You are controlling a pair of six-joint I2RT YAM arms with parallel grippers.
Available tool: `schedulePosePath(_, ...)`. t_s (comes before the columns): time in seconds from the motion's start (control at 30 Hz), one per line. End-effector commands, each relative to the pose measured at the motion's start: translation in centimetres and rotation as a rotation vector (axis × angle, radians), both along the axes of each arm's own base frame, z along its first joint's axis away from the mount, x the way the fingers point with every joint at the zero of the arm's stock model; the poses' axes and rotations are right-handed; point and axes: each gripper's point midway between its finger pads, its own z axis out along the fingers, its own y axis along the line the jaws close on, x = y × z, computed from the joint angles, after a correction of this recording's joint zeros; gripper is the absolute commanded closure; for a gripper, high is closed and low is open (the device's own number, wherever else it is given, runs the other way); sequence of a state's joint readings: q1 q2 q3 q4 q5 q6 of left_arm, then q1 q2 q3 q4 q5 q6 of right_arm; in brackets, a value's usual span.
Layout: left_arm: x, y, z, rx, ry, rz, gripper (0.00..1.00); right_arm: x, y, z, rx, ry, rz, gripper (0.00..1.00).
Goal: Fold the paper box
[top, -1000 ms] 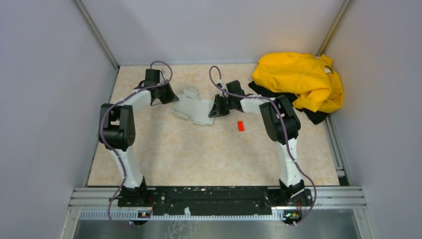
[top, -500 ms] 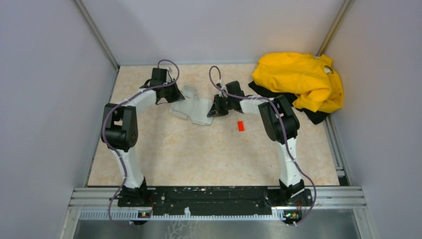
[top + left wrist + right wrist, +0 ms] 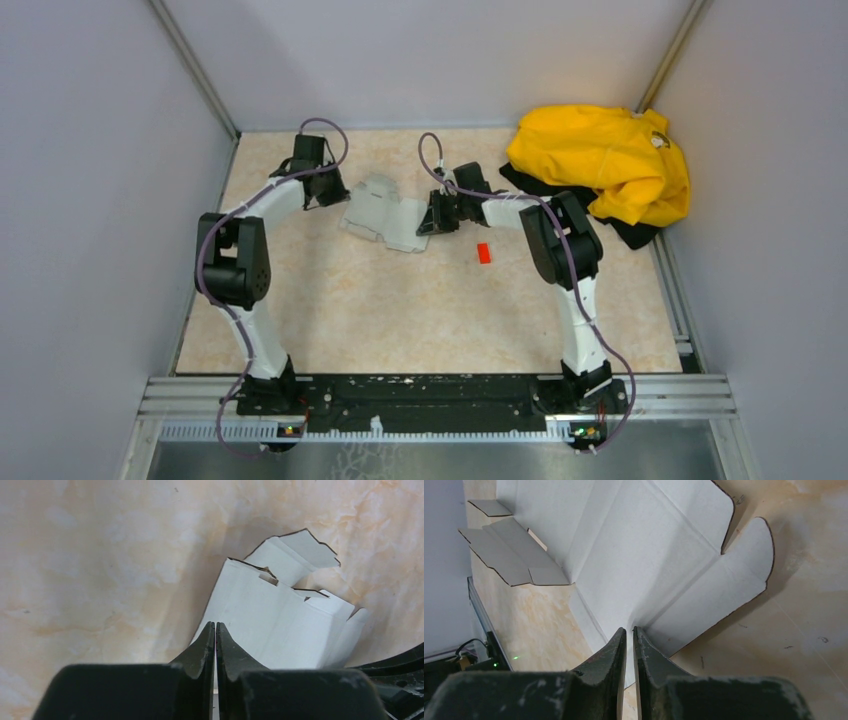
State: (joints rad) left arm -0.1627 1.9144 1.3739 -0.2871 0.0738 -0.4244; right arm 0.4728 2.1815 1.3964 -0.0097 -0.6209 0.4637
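Since your box (image 3: 385, 215) is light, bendy card, grip near creases: right claw (image 3: 626, 631) pinches its edge, left claw (image 3: 215, 627) sits closed beside it.

The paper box (image 3: 385, 218) is a pale unfolded die-cut sheet, slightly bowed.

Two slim arms are showing white shells and black joints.

The left arm (image 3: 265, 203) and the right arm (image 3: 572, 310) are each wearing smooth white tube sections between chunky, rounded black joint housings, and a thin purple-grey cable (image 3: 428, 150) is looping along each one. Both are rising from a black base plate (image 3: 420, 392) that is looking scuffed, with pale flecks. The left gripper (image 3: 215, 625) and the right gripper (image 3: 629, 629) are showing matte black fingers (image 3: 601, 667), broad at the root and tapering to thin tips, with fine pale scratches.
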Motion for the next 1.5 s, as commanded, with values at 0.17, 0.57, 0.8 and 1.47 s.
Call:
schedulePosePath(0.17,0.0,1.9,-0.2,0.006,-0.005,0.008,0.69,-0.6,-2.1,-1.9,-0.109,0.031,-0.009,0.88)
schedulePosePath(0.57,0.2,-0.4,-3.1,-0.129,0.032,-0.115,0.63,-0.9,-2.2,-2.8,-0.104,0.050,-0.002,0.88)
schedulePosePath(0.8,0.2,-0.3,-3.1,-0.126,0.033,-0.112,0.72,-0.9,-2.1,-2.9,-0.098,0.052,-0.002,0.88)
schedulePosePath(1.47,0.2,-1.9,-1.9,0.037,0.019,-0.147,0.90,-0.9,-2.0,-2.0,-0.085,0.044,-0.003,0.88)
